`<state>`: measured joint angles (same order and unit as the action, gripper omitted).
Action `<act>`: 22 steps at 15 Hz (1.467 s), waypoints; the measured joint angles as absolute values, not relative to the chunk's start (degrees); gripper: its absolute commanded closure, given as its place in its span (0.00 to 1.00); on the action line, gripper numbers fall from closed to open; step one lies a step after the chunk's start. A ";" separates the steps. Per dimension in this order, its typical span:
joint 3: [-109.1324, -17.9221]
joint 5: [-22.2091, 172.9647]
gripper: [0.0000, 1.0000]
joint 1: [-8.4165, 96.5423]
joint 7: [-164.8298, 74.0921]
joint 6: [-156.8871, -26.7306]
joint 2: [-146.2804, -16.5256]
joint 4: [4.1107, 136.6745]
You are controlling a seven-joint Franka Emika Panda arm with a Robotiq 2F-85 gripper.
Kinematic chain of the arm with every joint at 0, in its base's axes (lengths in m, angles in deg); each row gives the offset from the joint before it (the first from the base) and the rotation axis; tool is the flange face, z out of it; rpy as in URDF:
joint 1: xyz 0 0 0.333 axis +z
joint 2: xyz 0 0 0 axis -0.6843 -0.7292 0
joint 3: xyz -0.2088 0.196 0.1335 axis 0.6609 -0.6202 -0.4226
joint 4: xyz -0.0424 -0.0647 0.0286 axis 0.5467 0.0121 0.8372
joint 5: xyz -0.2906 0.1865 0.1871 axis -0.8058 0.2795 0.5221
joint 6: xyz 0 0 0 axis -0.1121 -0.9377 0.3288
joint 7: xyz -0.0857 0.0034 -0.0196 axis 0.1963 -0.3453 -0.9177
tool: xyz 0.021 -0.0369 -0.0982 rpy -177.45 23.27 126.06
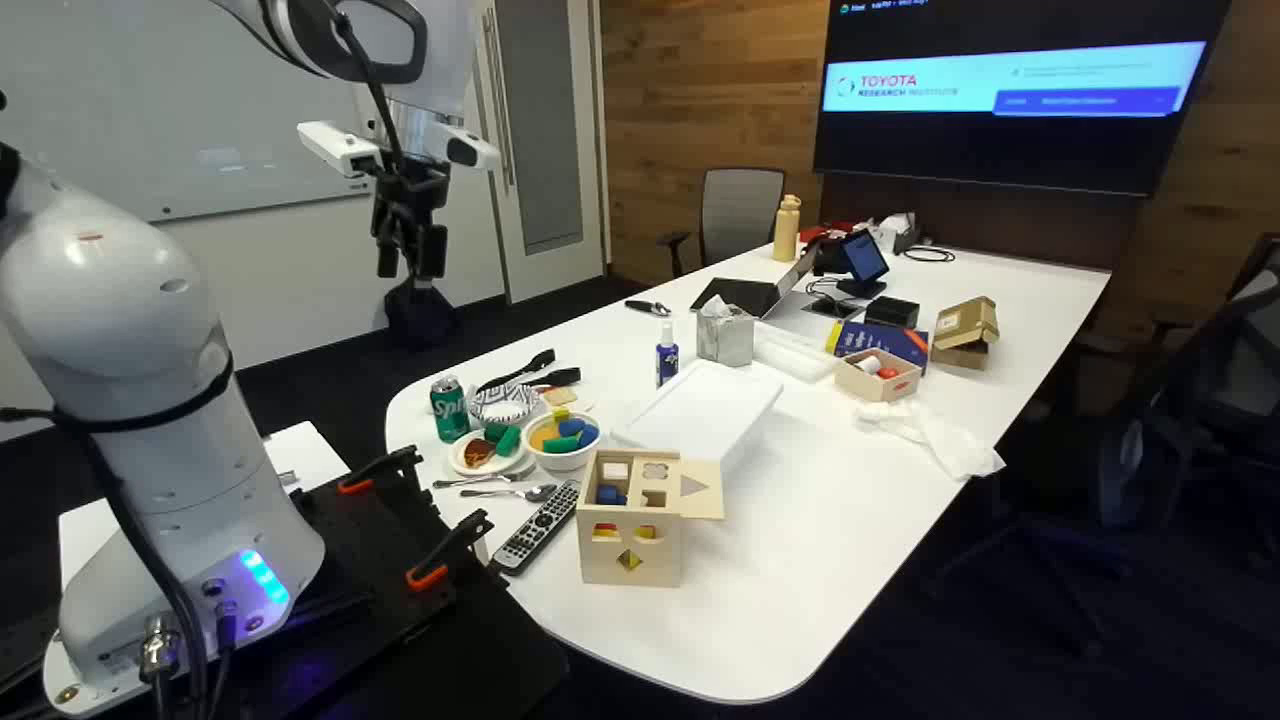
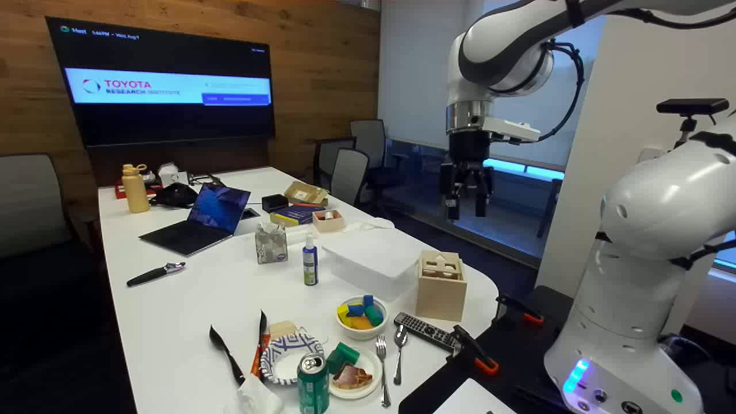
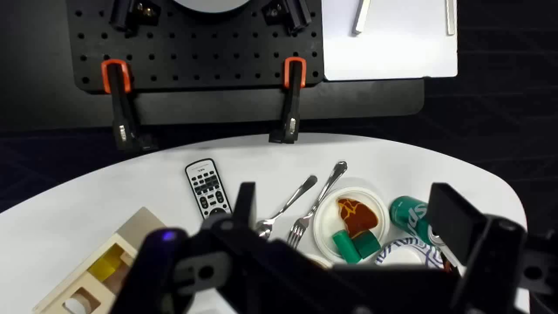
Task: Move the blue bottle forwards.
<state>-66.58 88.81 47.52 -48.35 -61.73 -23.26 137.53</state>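
While print on the blue bottle point(image 2: 310, 266), left of the white box point(image 2: 374, 253), is blurred, the gripper point(image 2: 467, 211) is held high, pointed down, fingers spread.

There are two bowls point(image 2: 290, 367), two orange-trimmed clamps point(image 3: 294, 98), and one each of blue spray bottle point(image 2: 310, 265), yellow water bottle point(image 2: 135, 191), Sprite can point(image 2: 313, 388), plate point(image 3: 326, 220), fork point(image 2: 383, 374), spoon point(image 2: 399, 348), remote control point(image 1: 540, 526), shape-sorter box point(image 2: 439, 299), tissue box point(image 2: 271, 246).
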 measured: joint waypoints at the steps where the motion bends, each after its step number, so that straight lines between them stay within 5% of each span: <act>1: -66.58 88.81 0.00 47.52 -48.35 -61.73 -23.26 137.53; 9: -68.21 87.42 0.00 47.51 -48.68 -72.55 -27.86 134.61; 16: -76.00 74.95 0.00 46.84 -44.81 -105.93 -51.66 121.81; 22: -75.30 58.74 0.00 44.44 -34.92 -117.51 -74.39 105.04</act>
